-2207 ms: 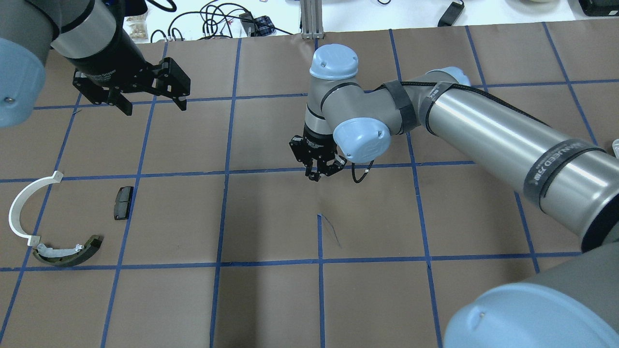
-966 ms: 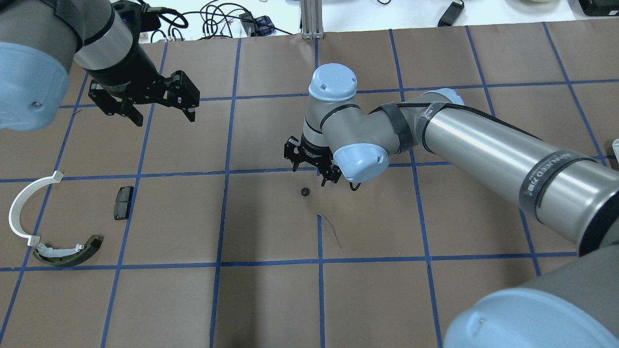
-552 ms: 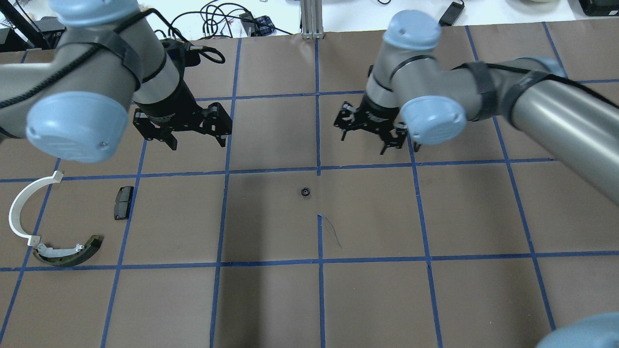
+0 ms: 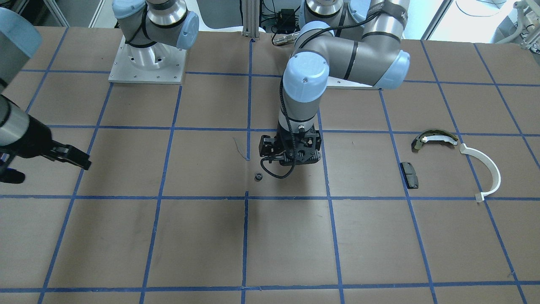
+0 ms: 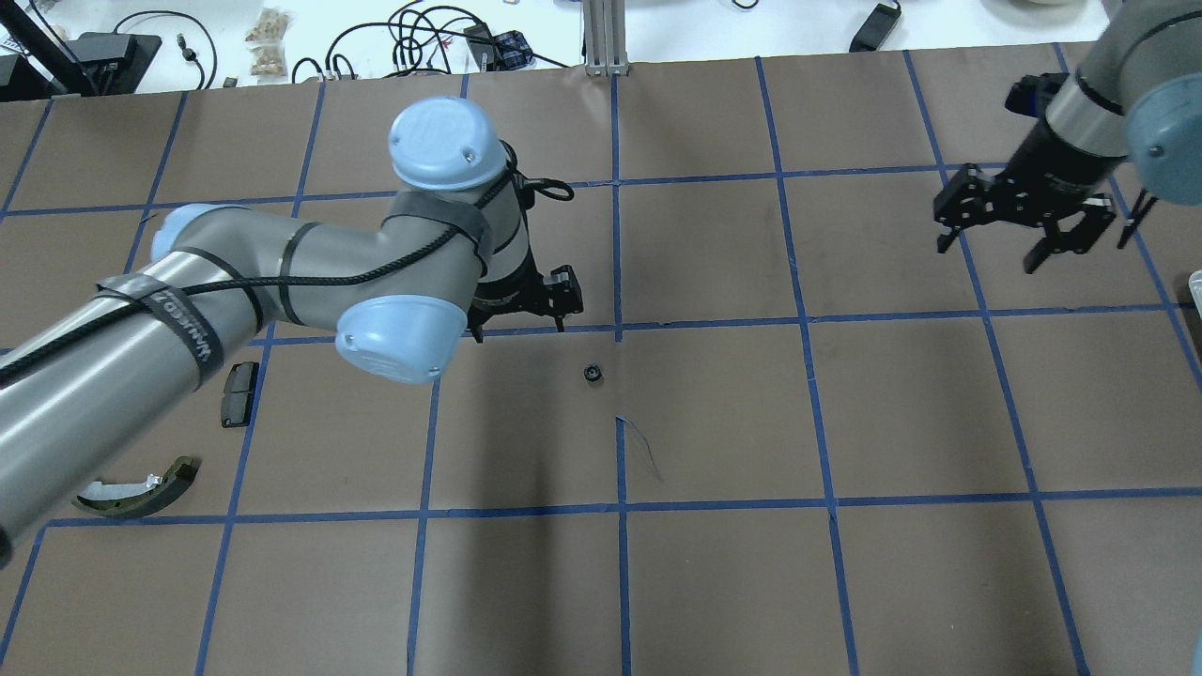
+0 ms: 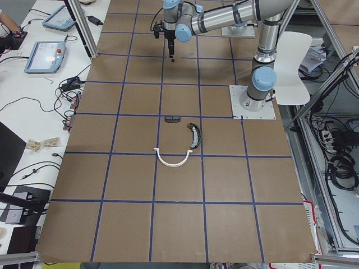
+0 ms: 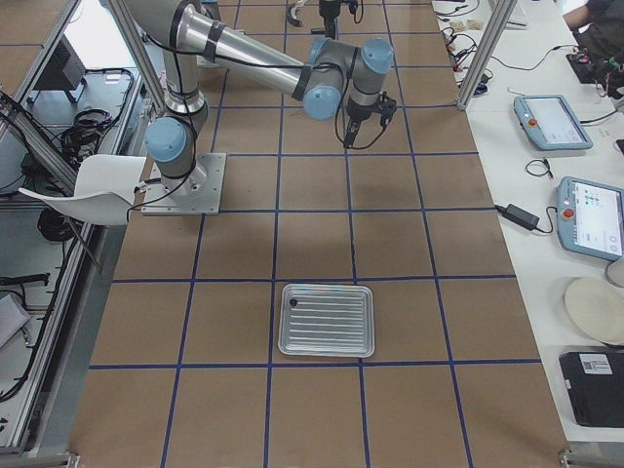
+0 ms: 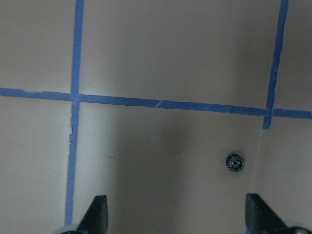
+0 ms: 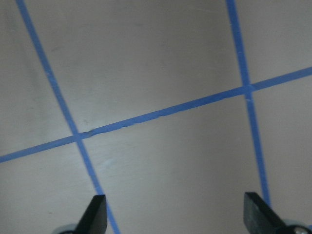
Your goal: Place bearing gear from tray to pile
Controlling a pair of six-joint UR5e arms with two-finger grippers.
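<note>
Gear (image 5: 592,374): loose at bench (image 5: 714,582) centre, well apart from pile (image 4: 409,175) near left edge. Left fingers (image 8: 97,213): spread, empty, poised beside gear, seemingly for pickup. Right fingers (image 9: 97,213): spread, empty, toward right edge, giving room.

Robotics lab; taped-grid table (image 5: 714,582); teach pendants (image 7: 593,216); alu framing (image 7: 484,54)

Right gripper (image 5: 988,255) dropped the gear (image 5: 593,374) on the table and withdrew. Left gripper (image 8: 178,213) moved in beside it.
</note>
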